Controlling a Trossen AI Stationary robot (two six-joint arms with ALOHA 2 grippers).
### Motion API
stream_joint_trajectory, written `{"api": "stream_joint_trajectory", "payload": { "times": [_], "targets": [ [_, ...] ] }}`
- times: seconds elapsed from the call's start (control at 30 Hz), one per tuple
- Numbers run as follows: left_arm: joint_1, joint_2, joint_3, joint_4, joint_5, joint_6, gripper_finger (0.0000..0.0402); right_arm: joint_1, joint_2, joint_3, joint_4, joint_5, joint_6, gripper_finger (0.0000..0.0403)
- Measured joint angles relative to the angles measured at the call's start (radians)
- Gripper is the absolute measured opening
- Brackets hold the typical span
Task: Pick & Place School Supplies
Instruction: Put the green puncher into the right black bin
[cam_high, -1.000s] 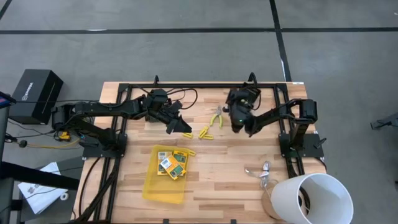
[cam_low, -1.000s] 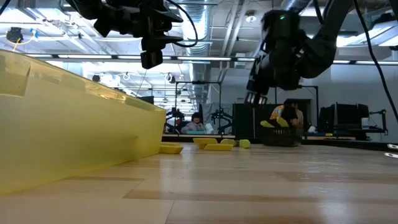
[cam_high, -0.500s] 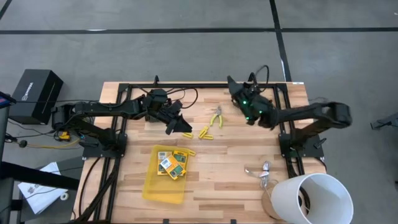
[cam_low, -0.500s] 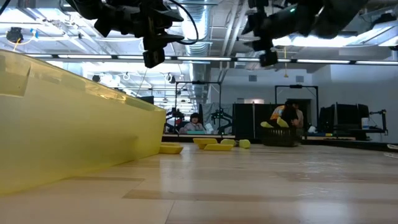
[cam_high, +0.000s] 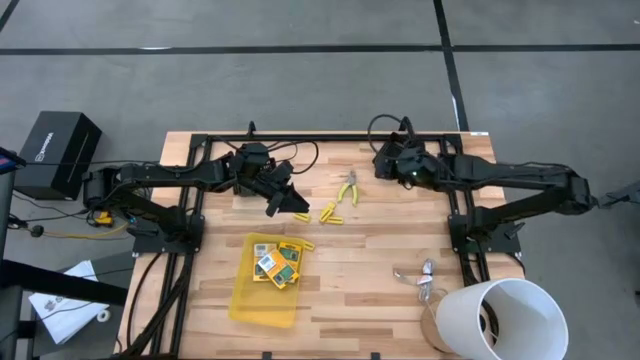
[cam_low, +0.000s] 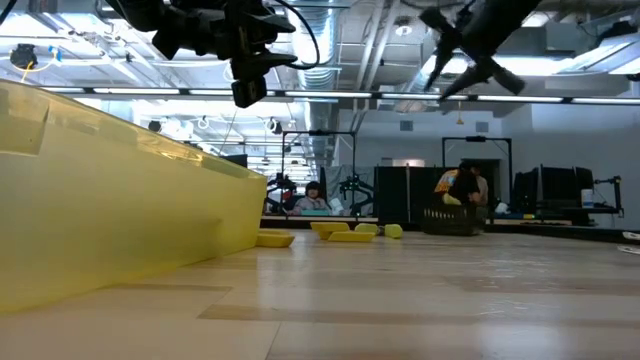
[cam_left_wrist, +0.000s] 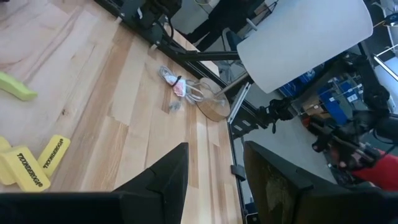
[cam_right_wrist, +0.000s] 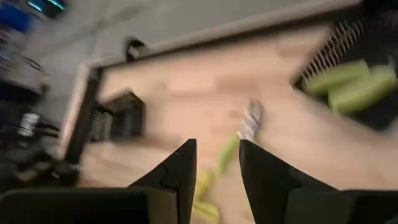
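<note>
The yellow tray lies near the table's front and holds several printed boxes. One yellow stick lies beside the tray. More yellow sticks lie mid-table, with a scissor-like tool just beyond them. My left gripper hangs open above the table, left of the sticks, touching nothing. My right gripper is open, raised high near the far edge, right of the scissor-like tool.
A big white lamp stands at the near right corner. A bundled cord lies just beside it. A black frame rail runs along the far edge. Bare wood lies between the tray and the cord.
My right gripper has risen a little higher above the table beside the scissor-like tool. It has swung slightly toward the near edge and tipped from pointing down toward level, as its arm stretched out. The left arm and all supplies have stayed put.
</note>
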Motion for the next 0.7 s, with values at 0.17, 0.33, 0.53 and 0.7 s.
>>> {"api": "stream_joint_trajectory", "payload": {
  "times": [0.17, 0.33, 0.53, 0.7],
  "targets": [
    [0.000, 0.000, 0.000, -0.001, -0.003, -0.003, 0.0150, -0.041, 0.008, 0.001, -0.071, -0.039, 0.030, 0.0113],
    [0.000, 0.000, 0.000, 0.000, -0.009, -0.029, 0.0150, -0.103, 0.026, 0.000, -0.125, -0.064, 0.022, 0.0113],
    [-0.002, 0.000, 0.000, -0.001, -0.010, -0.051, 0.0150, -0.127, 0.021, 0.001, -0.104, -0.100, -0.044, 0.0113],
    [-0.002, 0.000, 0.000, -0.001, -0.031, -0.045, 0.0150, -0.138, 0.024, -0.001, -0.067, -0.195, -0.077, 0.0113]
  ]
}}
